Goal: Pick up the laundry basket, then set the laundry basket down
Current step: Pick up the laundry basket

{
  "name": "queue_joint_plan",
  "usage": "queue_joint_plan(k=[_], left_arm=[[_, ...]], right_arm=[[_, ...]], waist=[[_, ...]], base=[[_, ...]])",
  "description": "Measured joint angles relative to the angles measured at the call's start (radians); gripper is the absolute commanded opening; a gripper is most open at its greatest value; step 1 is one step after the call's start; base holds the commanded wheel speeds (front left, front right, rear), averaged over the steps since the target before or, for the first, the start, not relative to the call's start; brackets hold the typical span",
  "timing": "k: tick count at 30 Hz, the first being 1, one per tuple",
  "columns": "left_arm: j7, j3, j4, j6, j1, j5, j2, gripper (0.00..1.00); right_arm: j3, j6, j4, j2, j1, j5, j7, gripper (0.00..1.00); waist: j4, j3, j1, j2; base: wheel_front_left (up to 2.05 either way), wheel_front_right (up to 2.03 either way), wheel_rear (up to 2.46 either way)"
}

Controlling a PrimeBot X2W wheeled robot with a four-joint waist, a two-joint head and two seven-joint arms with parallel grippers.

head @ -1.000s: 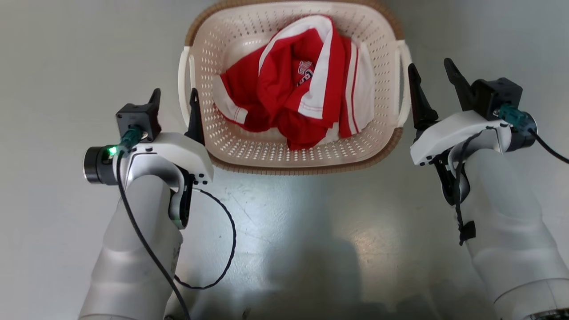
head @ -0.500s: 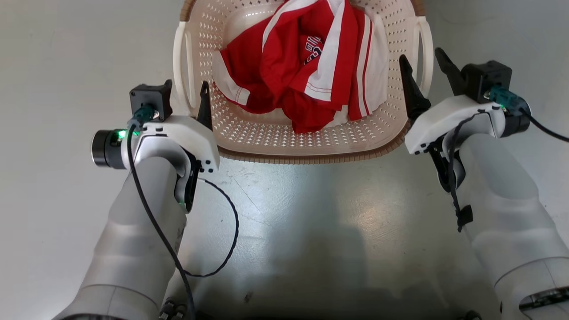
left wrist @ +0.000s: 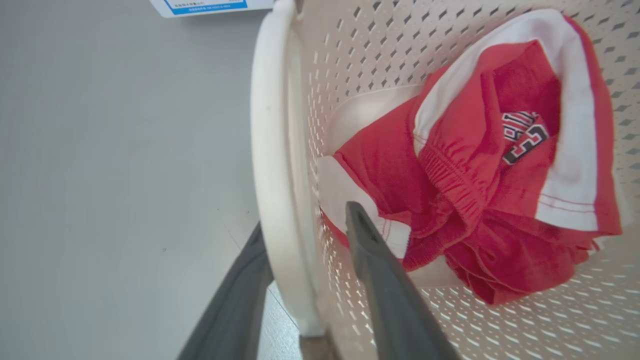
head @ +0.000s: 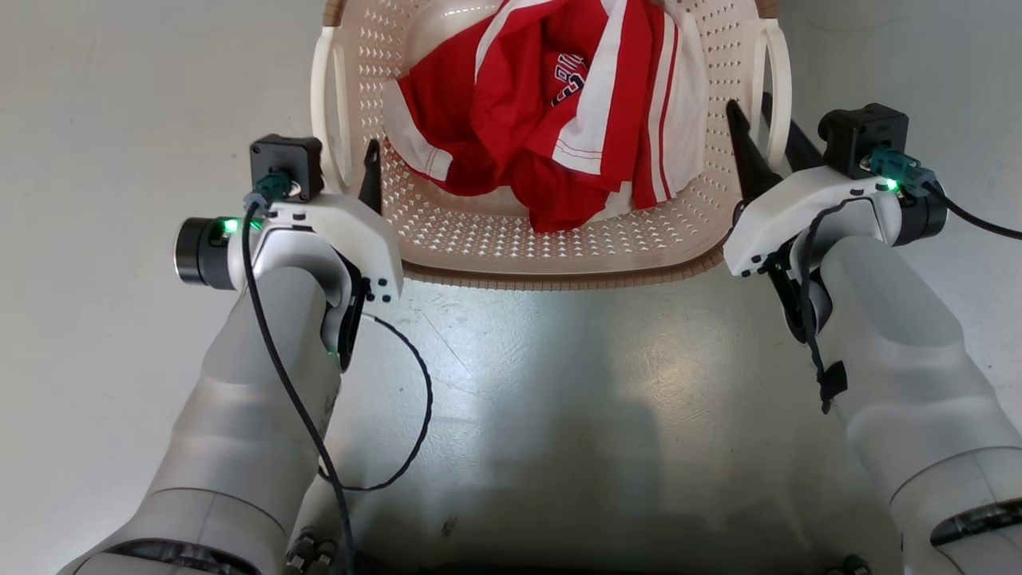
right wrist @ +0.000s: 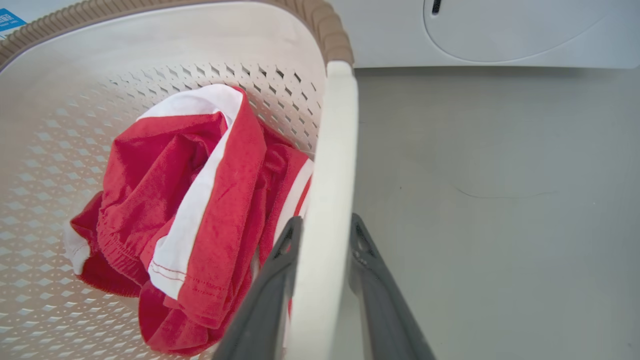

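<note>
Presently laundry basket (head: 559, 275) holds red-white garment (head: 551, 104); left jaws straddle left handle (head: 319, 96), unclenched; right jaws pinch right handle (head: 781, 88).

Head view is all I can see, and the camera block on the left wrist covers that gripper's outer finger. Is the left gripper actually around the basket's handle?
Observer: Yes. In the left wrist view the left gripper straddles the left handle of the laundry basket, with one finger outside the loop and the other inside the basket.
Operator: And the right one, is it touching its handle or just near it?
Observer: Touching, as far as I can tell. In the right wrist view the right gripper has a finger lying against each side of the right handle, with no gap visible.
</note>
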Motion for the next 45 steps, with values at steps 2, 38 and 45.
queue_joint_plan(k=[2, 38, 45], left_arm=[[0.0, -0.012, 0.013, -0.004, 0.0, -0.008, -0.001, 0.0], [0.002, -0.239, 0.08, 0.041, 0.248, -0.213, -0.01, 0.0], [0.011, -0.294, 0.144, 0.03, 0.354, -0.277, -0.015, 0.0]], right_arm=[[-0.001, 0.001, 0.015, 0.0, -0.004, 0.0, 0.0, 0.29], [0.121, -0.001, 0.188, 0.015, 0.184, 0.125, 0.011, 0.0], [0.218, -0.001, 0.204, 0.024, 0.302, 0.245, 0.083, 0.0]], waist=[[0.0, -0.002, 0.0, 0.0], [-0.05, -0.37, 0.0, 0.0], [-0.074, -0.509, 0.0, 0.0001]], base=[[0.0, 0.0, 0.0], [0.0, 0.0, 0.0], [0.0, 0.0, 0.0]])
